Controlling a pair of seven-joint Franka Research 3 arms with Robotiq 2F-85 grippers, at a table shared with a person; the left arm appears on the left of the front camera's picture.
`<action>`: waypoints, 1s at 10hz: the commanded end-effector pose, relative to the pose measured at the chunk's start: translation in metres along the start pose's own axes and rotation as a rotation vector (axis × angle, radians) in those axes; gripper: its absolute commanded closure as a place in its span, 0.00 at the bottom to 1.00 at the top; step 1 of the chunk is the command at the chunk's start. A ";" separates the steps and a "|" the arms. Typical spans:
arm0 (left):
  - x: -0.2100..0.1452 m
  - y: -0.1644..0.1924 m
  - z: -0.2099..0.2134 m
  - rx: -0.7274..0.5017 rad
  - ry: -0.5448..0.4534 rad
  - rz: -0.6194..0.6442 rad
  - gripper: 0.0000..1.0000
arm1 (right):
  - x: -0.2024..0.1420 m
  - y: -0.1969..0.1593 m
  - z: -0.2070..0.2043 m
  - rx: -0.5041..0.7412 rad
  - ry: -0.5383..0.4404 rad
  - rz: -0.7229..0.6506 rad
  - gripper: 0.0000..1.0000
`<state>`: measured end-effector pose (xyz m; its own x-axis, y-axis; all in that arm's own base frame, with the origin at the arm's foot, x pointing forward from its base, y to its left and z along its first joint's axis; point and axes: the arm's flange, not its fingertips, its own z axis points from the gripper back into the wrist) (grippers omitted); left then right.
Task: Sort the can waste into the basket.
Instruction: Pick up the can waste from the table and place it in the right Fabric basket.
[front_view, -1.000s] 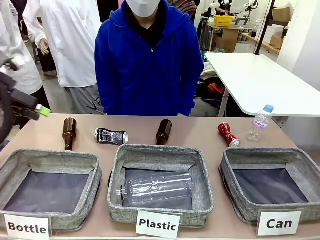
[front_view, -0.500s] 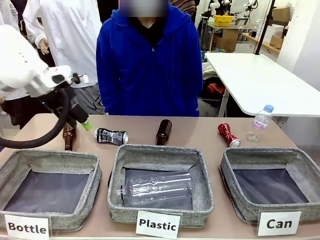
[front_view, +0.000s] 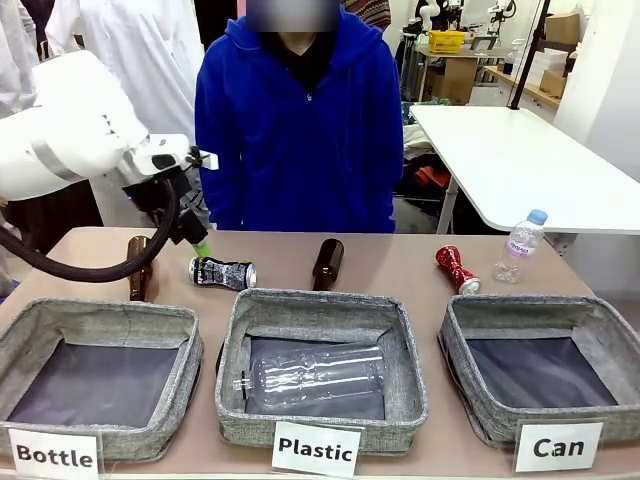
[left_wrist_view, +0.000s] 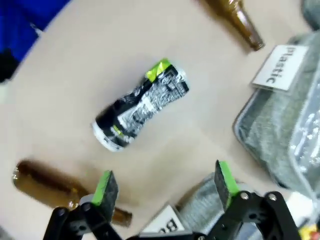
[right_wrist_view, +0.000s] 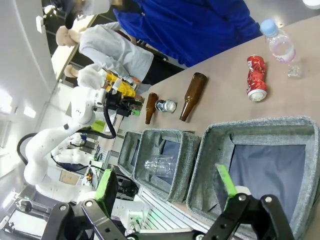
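Over the last second I had swung the left arm (front_view: 70, 140) in from the desk's (front_view: 390, 260) left edge. The left hand (left_wrist_view: 165, 184) now hung above the black can (left_wrist_view: 141, 111), fingers spread wide and empty, angled down at it. I judged the first pick was within reach. That can lay on its side just beyond the Plastic basket's (front_view: 320, 303) far left corner, and the red can (front_view: 457, 269) lay behind the empty Can basket (front_view: 530, 303). The right hand (right_wrist_view: 165, 192) waited wide open, holding nothing.
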<state>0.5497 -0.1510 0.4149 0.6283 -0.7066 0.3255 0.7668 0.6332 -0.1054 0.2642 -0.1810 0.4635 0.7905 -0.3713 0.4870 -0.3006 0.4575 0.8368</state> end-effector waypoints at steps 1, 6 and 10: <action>0.005 0.008 -0.007 0.016 -0.049 -0.265 0.00 | 0.004 0.000 0.000 0.020 -0.017 0.025 0.00; 0.016 0.010 -0.011 -0.126 -0.098 -0.391 0.00 | 0.004 0.000 0.000 0.020 -0.017 0.025 0.00; 0.017 0.000 -0.018 -0.117 -0.069 -0.426 0.00 | 0.004 0.000 0.000 0.020 -0.017 0.025 0.00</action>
<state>0.5625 -0.1705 0.4040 0.2422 -0.8720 0.4254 0.9682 0.2456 -0.0478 0.2641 -0.1811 0.4635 0.7903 -0.3715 0.4872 -0.3007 0.4577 0.8367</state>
